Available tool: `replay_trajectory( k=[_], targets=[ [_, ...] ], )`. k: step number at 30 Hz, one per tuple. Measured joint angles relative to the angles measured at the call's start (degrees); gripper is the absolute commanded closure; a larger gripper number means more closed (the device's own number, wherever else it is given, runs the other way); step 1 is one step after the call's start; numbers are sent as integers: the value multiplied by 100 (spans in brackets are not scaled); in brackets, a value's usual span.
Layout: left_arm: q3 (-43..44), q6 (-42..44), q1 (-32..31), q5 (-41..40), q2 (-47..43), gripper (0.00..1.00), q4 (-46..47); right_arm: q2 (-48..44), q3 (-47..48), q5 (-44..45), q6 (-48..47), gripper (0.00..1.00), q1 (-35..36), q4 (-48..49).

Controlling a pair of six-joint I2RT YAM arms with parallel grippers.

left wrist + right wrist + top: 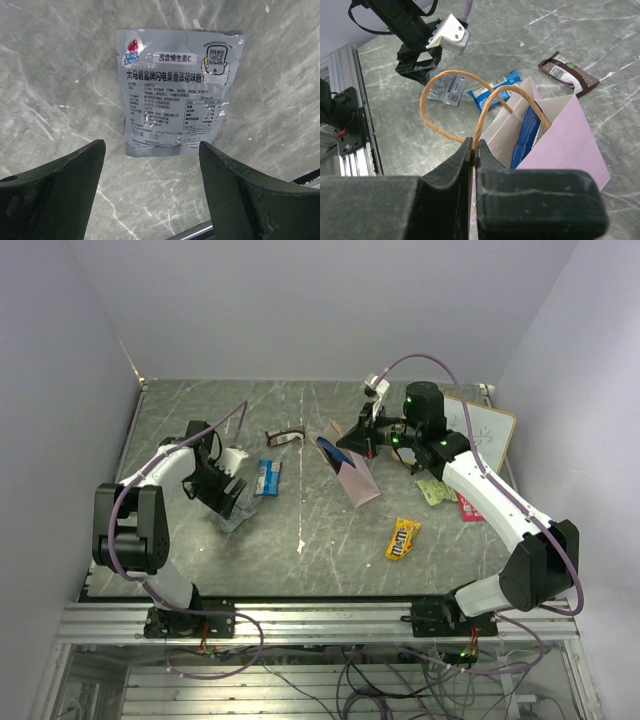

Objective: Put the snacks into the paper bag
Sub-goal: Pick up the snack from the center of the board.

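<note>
My left gripper hangs over the silver-grey packet, fingers spread wide with nothing between them. That packet lies flat on the table, well to the left of the paper bag, printed side up.

To take it cleanly I judge I should slide forward a little, so my fingers bracket the packet's body and not just its near seam. Then I should sink until the tips brush the table and close slowly. The foil is thin and slack, so a pinch that buckles it upward will likely hold better than a scrape under one edge.

My right gripper is clamped tight on one orange handle of the paper bag, propping its mouth open and tilted. Inside stands the dark blue chip bag; whether anything lies beneath it I cannot tell, as the bag's depth is in shadow.

Everything else is outside. The blue-white packet lies just left of the bag and the brown bar lies beyond it. The yellow M&M's, light green packet and pink-red packet lie to its right.
</note>
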Motion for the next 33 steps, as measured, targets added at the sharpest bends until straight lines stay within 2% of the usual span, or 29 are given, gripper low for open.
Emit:
replay_trajectory(
  k=[9,15,27,33],
  targets=[
    [-238,50,0,0,267,18,122,-2,-85,-2,-7,100,-24,17],
    [-337,33,0,4,361,23,236,-2,-103,-2,-17,100,-39,37],
    [-457,-37,0,26,260,44,431,-2,-186,0,-81,100,-39,72],
    [-415,-57,0,120,258,64,374,-2,-186,0,-107,100,-44,76]
  ],
)
